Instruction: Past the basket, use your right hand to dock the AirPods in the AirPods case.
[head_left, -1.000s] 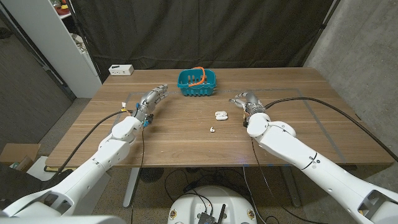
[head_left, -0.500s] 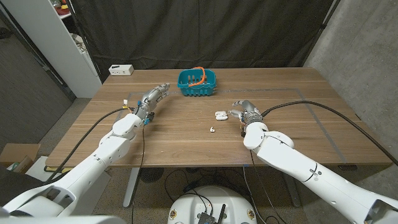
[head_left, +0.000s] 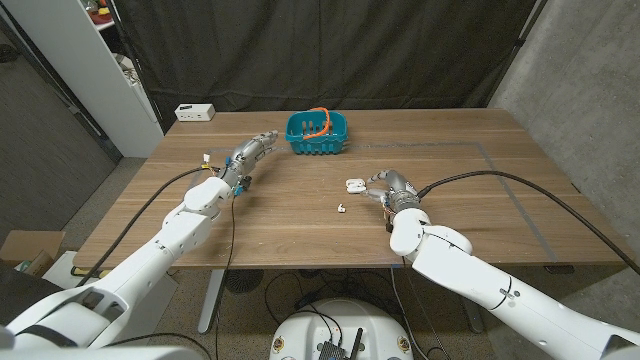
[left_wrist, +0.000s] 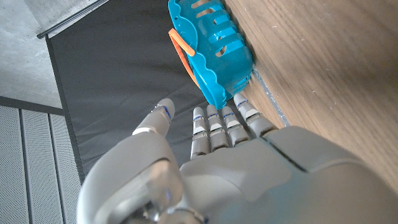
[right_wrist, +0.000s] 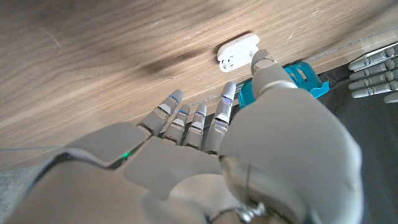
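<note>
The white AirPods case (head_left: 353, 184) lies open on the table, on my side of the teal basket (head_left: 316, 133). A single white AirPod (head_left: 341, 208) lies loose a little nearer to me than the case. My right hand (head_left: 388, 186) hovers just right of the case, fingers apart and holding nothing. In the right wrist view its fingertips reach toward the case (right_wrist: 238, 51), with the basket (right_wrist: 298, 78) partly hidden behind the thumb. My left hand (head_left: 250, 155) stretches out left of the basket, open and holding nothing; in the left wrist view its fingers (left_wrist: 227, 121) point at the basket (left_wrist: 214, 56).
A small white box (head_left: 194, 112) sits at the table's back left corner. A white shelf unit (head_left: 110, 50) stands beyond the left edge. Cables trail from both arms across the wooden table (head_left: 480, 190).
My right hand has swung left and closer to the case. My left hand has reached a little farther forward toward the basket.
</note>
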